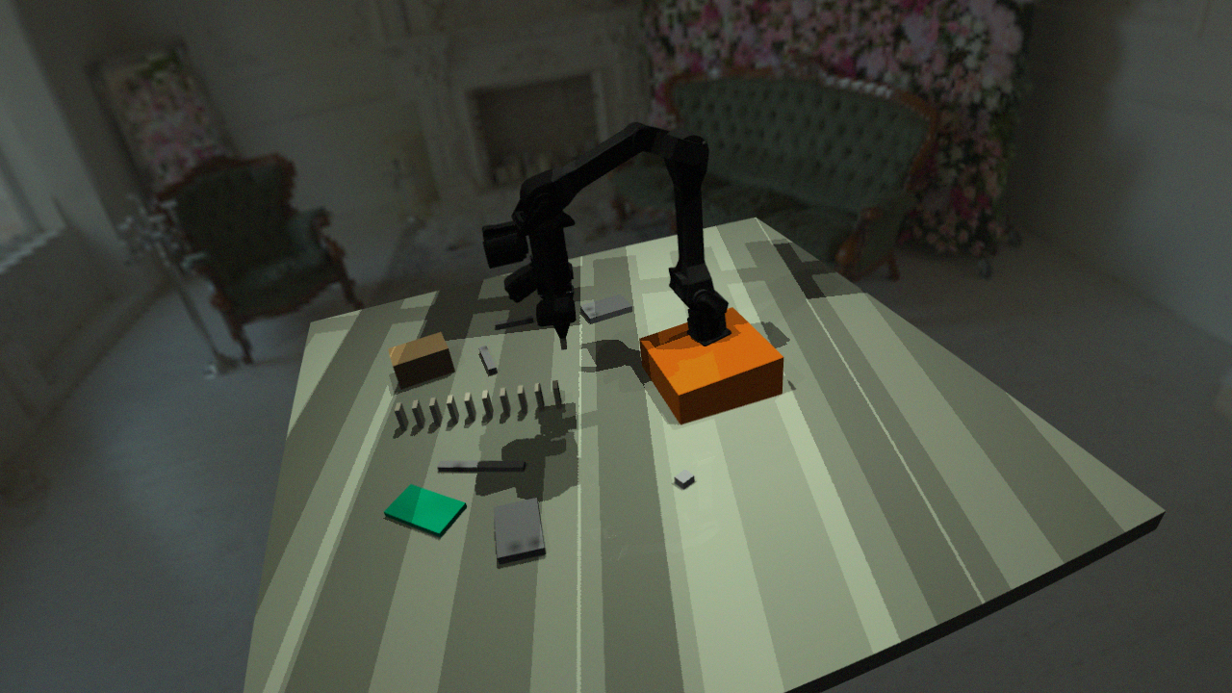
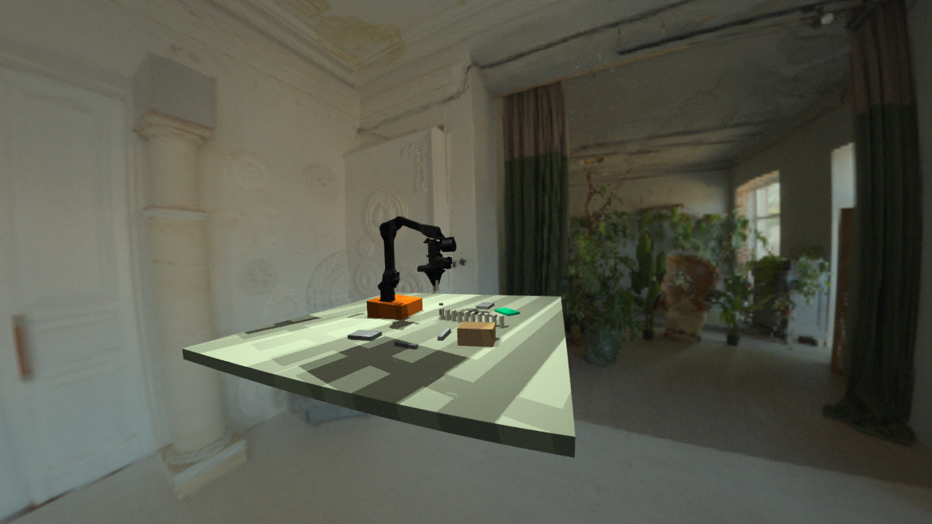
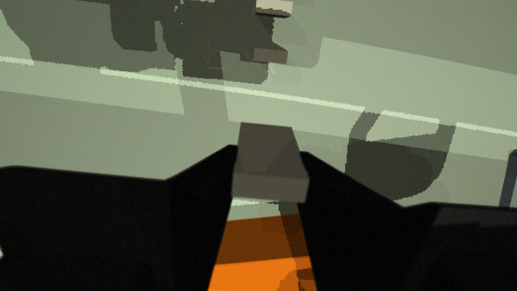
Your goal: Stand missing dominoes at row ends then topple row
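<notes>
Wrist view: the black gripper (image 3: pixel 270 178) pinches a smooth grey rectangular domino (image 3: pixel 268 162); the blocky orange base (image 3: pixel 258 259) sits at 6 o'clock.

Ornate parlour: tufted sofa (image 1: pixel 801 138), fireplace (image 1: pixel 533 129).

- Black arm (image 1: pixel 680 197) is rising from its base, bending over at the elbow and reaching left.
- Wrist is pointing straight down.
- Gripper (image 1: pixel 563 338) is hanging above the table, fingers clamping a grey domino (image 3: pixel 270 170).
</notes>
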You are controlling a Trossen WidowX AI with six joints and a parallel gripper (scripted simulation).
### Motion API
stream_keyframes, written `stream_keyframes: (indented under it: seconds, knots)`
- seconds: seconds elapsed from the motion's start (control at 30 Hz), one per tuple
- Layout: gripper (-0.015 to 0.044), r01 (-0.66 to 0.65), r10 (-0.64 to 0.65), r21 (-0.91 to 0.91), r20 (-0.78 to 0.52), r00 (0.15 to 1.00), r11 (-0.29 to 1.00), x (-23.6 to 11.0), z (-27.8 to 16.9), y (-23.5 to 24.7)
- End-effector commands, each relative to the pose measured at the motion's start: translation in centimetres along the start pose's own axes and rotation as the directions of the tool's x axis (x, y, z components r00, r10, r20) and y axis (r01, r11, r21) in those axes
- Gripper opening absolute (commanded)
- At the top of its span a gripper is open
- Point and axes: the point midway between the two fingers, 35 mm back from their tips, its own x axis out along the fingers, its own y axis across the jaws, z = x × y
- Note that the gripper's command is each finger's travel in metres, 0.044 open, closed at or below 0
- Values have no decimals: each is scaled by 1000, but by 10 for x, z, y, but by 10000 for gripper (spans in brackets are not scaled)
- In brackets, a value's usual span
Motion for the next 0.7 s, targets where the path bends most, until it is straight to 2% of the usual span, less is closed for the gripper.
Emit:
stream_keyframes:
  seconds: [0.0, 0.67]
  knots:
    - [107, -2, 2, -5, -9, 1000, 1000, 17, 1, -2]
    - [107, -2, 2, -5, -10, 1000, 1000, 126, -4, -3]
